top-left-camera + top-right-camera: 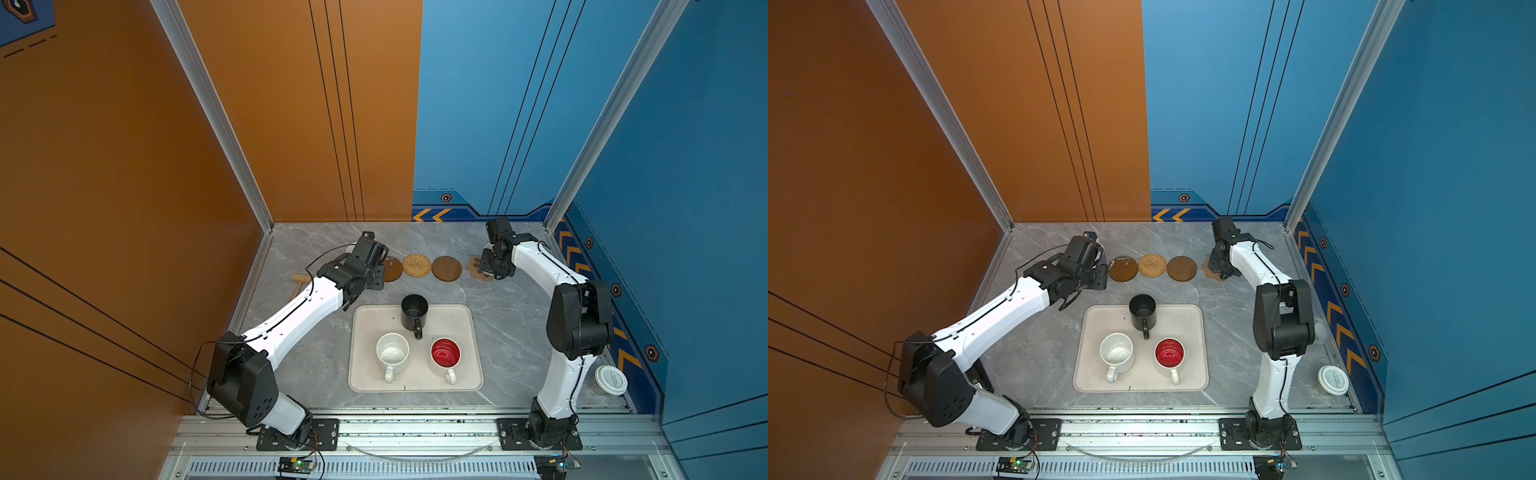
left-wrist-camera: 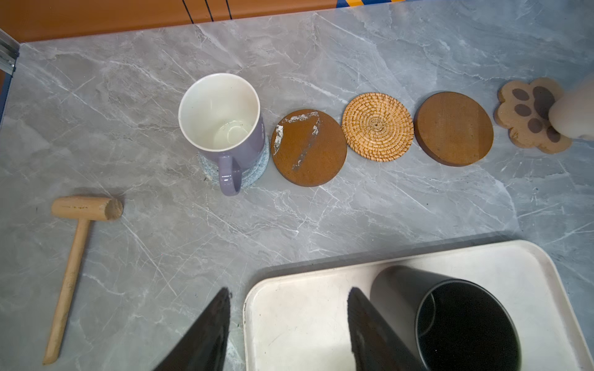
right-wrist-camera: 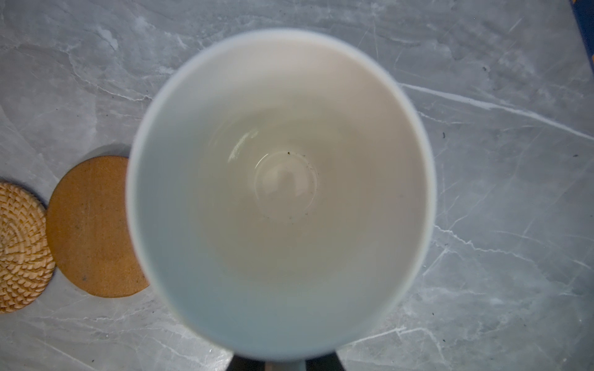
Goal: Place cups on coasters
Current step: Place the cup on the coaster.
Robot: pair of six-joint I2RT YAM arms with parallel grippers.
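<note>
A lavender cup (image 2: 221,122) stands on the grey-white woven coaster (image 2: 254,173). Beside it lie a glossy brown coaster (image 2: 308,151), a rattan coaster (image 2: 377,127), a plain brown coaster (image 2: 453,128) and a paw-shaped coaster (image 2: 527,115). My right gripper (image 3: 284,364) is shut on the handle of a cream-white cup (image 3: 279,192), upright over the paw coaster; I cannot tell if it touches. A black cup (image 1: 414,311), a speckled white cup (image 1: 392,353) and a red-inside cup (image 1: 445,354) stand on the tray (image 1: 361,374). My left gripper (image 2: 289,292) hangs open and empty over the tray's corner next to the black cup.
A wooden mallet (image 2: 80,257) lies on the marble table near the left wall. A white-lidded jar (image 1: 610,379) stands at the right edge behind the right arm. Walls close the table at back, left and right.
</note>
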